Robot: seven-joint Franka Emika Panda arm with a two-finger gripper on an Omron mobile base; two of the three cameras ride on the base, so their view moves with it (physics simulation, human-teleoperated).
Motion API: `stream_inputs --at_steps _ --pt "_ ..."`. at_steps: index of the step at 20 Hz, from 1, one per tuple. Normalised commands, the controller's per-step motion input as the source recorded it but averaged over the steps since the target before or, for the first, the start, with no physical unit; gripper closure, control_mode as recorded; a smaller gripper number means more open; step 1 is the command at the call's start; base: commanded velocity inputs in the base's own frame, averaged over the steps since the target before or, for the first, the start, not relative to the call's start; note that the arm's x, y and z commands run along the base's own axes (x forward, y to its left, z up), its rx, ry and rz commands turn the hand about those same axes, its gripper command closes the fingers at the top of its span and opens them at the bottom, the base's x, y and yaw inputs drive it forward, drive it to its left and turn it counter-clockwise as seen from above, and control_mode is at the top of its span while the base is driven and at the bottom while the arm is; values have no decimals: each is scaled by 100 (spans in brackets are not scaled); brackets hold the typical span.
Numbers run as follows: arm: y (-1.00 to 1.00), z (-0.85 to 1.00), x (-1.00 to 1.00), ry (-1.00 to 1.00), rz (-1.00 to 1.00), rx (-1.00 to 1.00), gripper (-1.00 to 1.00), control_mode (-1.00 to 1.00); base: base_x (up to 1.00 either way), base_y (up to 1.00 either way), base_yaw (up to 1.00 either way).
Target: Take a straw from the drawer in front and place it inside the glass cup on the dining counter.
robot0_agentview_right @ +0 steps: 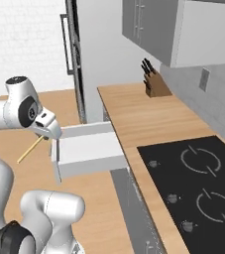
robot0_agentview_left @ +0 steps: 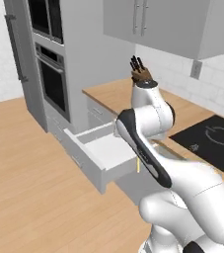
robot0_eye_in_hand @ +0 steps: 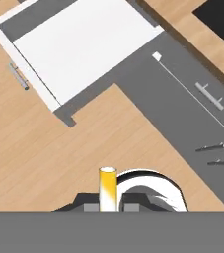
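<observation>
The gripper (robot0_agentview_right: 45,137) is clenched on the straw (robot0_agentview_right: 30,149), which it holds by the upper end; in the right base view the pale-yellow stick slants down from the fingers toward 8 o'clock and hangs above the wooden floor (robot0_agentview_right: 15,144), not touching it. In the hand view the straw (robot0_eye_in_hand: 107,189) stands up between the two dark fingertips (robot0_eye_in_hand: 89,200) at 6 o'clock of the picture, seen almost along its length. In the left base view a short yellow piece of the straw (robot0_agentview_left: 138,165) shows just below the forearm, beside the front corner of the drawer (robot0_agentview_left: 101,153). The drawer (robot0_agentview_right: 86,149) is pulled out from the grey cabinet and its white interior is visible; in the hand view it lies at 11 o'clock, well apart from the gripper (robot0_eye_in_hand: 107,203), with its slim bar handle (robot0_eye_in_hand: 18,76) on the front panel. On the wall-side worktop (robot0_agentview_right: 134,114) a knife block (robot0_agentview_right: 156,84) stands at the far end, and a black cooktop (robot0_agentview_right: 200,183) is set in the near part.
</observation>
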Motion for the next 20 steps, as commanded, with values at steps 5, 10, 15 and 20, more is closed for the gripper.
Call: stream_inputs --at_steps 5,10,15,20 --pt "0 0 0 0 0 0 100 100 -47 100 37" --pt "0 0 0 0 0 0 100 100 42 82 31" --pt "0 0 0 0 0 0 100 100 100 6 10" --pt "0 0 0 0 0 0 100 100 100 0 1"
